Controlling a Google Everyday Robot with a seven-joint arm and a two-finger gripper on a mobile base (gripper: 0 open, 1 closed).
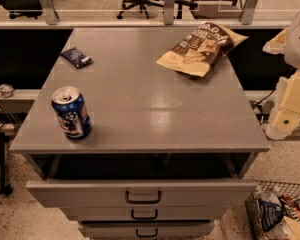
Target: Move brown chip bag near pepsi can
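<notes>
The brown chip bag [202,48] lies flat at the far right of the grey cabinet top [145,109], dark brown and cream-tan with white lettering. The pepsi can [71,112] stands upright near the front left corner, blue with a silver top. My gripper [282,124] hangs off the cabinet's right side, above the level of the bag and apart from it, at the end of the cream-coloured arm [296,96]. It holds nothing that I can see.
A small dark blue flat packet [76,57] lies at the far left of the top. The top drawer [142,191] stands pulled out at the front. A wire basket of packets [280,211] sits on the floor at the lower right. Office chairs stand beyond a rail at the back.
</notes>
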